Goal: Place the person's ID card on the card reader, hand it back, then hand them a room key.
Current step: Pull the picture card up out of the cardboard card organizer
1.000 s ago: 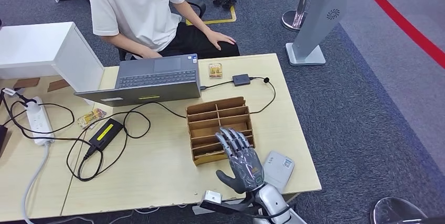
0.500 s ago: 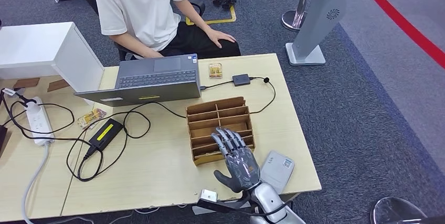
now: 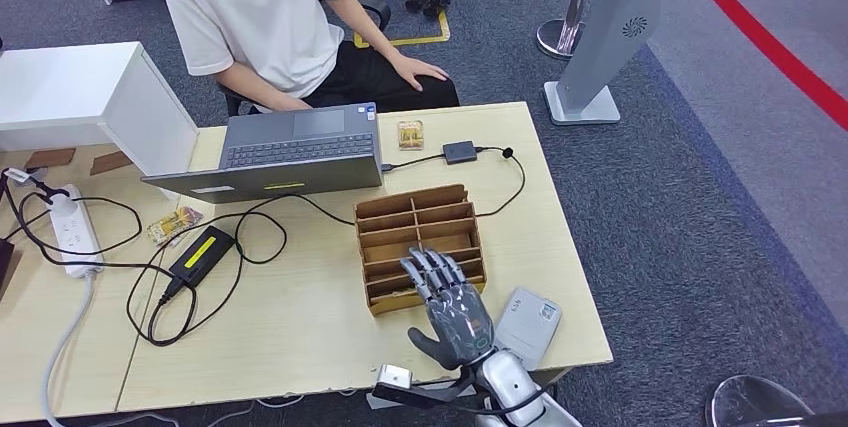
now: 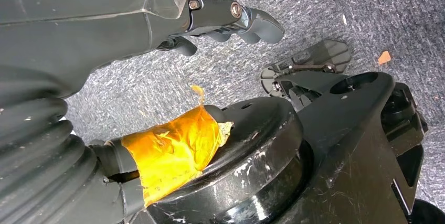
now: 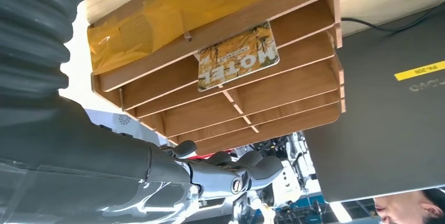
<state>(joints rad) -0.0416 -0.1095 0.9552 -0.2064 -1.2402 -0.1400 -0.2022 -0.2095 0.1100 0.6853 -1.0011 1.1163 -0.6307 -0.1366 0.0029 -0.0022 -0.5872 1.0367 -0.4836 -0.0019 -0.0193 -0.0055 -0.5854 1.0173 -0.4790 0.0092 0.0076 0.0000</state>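
- The right hand hangs just above the near end of the wooden card rack. Its fingers are straight and a little apart, and it holds nothing.
- The rack is a long box with its long side running away from the robot, toward the laptop. It has many thin slots.
- In the right wrist view, one room key card sits in a slot near the hand's end of the rack. It has yellow leaves and the word MOTEL on it. Its long side lies along the slot.
- One small grey card reader lies flat on the table, just beside the right hand, near the table's front corner.
- One small yellow card lies by the far edge of the table, near the person. It may be the ID card, but it is too small to tell.
- The left hand hangs over the carpet floor. Its fingers are open, holding nothing.
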